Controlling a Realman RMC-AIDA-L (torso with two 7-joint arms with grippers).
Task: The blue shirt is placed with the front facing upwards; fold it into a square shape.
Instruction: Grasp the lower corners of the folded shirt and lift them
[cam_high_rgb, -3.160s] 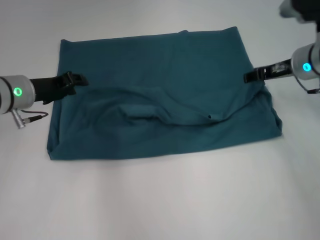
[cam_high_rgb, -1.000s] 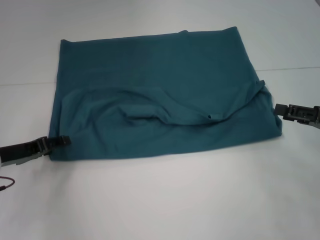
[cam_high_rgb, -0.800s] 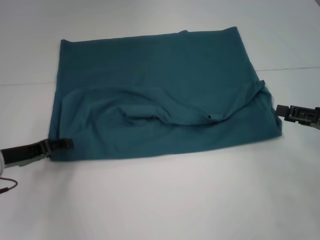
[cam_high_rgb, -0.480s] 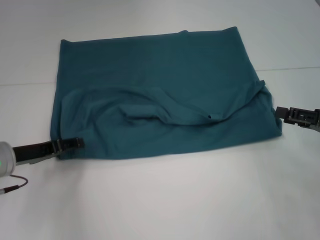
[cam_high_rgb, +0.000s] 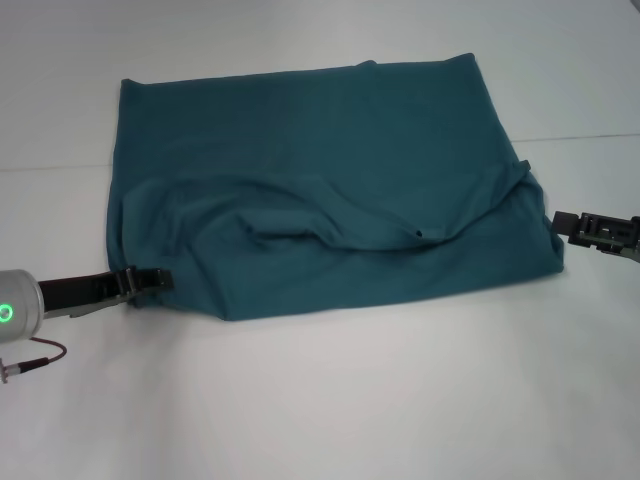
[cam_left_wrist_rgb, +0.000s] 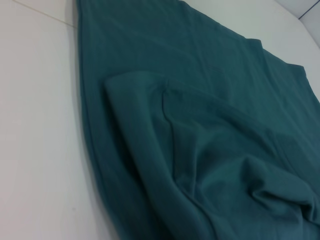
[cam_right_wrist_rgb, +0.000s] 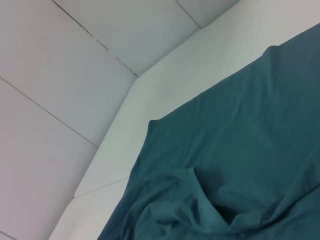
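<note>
While the blue shirt (cam_high_rgb: 320, 185) lies spread on the white table (cam_high_rgb: 330, 400) in the head view, it forms a wide, partly folded shape with a wrinkled upper layer across its near half. The left gripper (cam_high_rgb: 150, 281) is low at the near left corner of the shirt, and its fingers are still apart at the cloth edge there, which is pulled inward. The right gripper (cam_high_rgb: 565, 224) is just beside the near right corner of the shirt; if its fingers are apart or together, I cannot tell. From the left wrist view, the shirt (cam_left_wrist_rgb: 200, 125) fills most of the picture, with a rounded fold lying over a flat layer, and the table (cam_left_wrist_rgb: 40, 125) is beside it. From the right wrist view, the shirt (cam_right_wrist_rgb: 240, 150) lies on the table (cam_right_wrist_rgb: 165, 95), and a curved seam with wrinkles is seen on it.
</note>
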